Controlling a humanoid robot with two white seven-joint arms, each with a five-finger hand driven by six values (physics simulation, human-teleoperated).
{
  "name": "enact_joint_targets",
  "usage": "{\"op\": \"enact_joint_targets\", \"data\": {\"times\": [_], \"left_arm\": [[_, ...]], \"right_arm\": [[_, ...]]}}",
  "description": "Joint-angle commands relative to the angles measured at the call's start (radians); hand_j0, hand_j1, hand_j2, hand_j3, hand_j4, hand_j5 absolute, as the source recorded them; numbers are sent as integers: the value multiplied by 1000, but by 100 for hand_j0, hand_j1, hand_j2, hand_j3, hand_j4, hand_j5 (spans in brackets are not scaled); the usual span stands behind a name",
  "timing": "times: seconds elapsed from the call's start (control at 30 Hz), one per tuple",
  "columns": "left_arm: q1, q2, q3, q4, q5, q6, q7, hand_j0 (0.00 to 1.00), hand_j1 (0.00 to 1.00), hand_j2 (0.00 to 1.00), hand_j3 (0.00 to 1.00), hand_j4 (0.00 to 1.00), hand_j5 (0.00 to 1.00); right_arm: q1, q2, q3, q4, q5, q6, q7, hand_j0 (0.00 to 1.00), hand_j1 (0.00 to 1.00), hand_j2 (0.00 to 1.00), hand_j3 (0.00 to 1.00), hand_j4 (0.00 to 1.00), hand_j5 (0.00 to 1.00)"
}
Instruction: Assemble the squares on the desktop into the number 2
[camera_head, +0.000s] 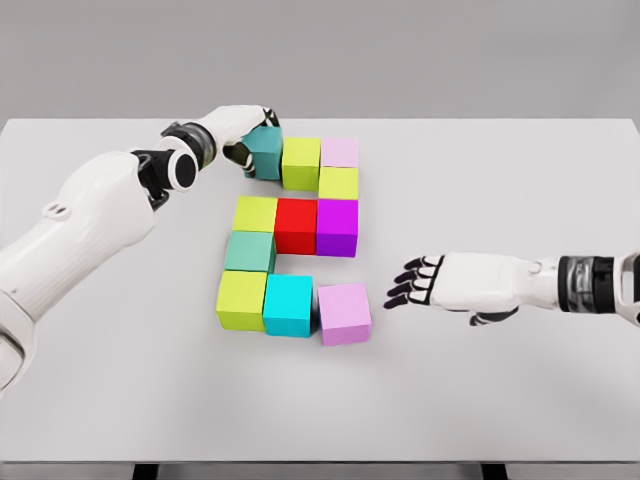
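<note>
So the 2 is basically built at this point, sitting mid-table a bit left of centre. The left hand (250, 140) is up at the 11 o'clock corner of the figure, fingers curled around the dark teal cube (266, 153), which is the left end of the top row and sits touching the lime cube (301, 163) at its 3 o'clock. Next in that row is a pale pink cube (340, 152), then a yellow-green cube (339, 183) right below it, then the middle row of yellow (255, 213), red (296, 224) and purple (338, 226), a green-teal cube (249, 251) going down the left side, and a bottom row of lime (241, 300), cyan (288, 304) and a pink cube (344, 313). That last pink one is twisted a little and looks slightly off line with its neighbours. The right hand (450, 285) hovers above the white table (520, 180) with fingers loosely spread, holding nothing, and the crooked pink cube is at its 9 o'clock, just beside the fingertips (400, 290). So if anything gets nudged straight, I'd guess the right hand is way closer for it.
</note>
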Motion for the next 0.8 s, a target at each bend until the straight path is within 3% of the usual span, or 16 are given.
{"op": "enact_joint_targets", "data": {"times": [0.0, 0.47, 0.63, 0.7, 0.77], "left_arm": [[0, 0, 1, -1, -2, -1, 1, 57, 57, 57, 57, 57, 57], [6, 0, 1, -3, -1, -4, -1, 62, 62, 62, 62, 62, 62], [6, 3, 1, -3, -1, -10, 1, 77, 77, 77, 77, 77, 77], [8, 3, 1, -4, -1, -13, 1, 92, 92, 92, 92, 92, 92], [6, 3, 1, -4, -1, -15, 1, 98, 98, 98, 98, 98, 98]], "right_arm": [[2, -5, 5, 0, 1, 3, 0, 100, 100, 100, 100, 100, 100], [-5, 4, 85, -2, 1, 3, 0, 100, 100, 100, 100, 100, 100], [-21, 25, 99, -2, 0, 3, 0, 100, 100, 100, 100, 100, 100], [-41, 36, 128, -2, 0, 3, 0, 100, 100, 100, 100, 100, 100], [-54, 47, 146, -2, -2, 3, 0, 100, 100, 100, 100, 100, 100]]}}
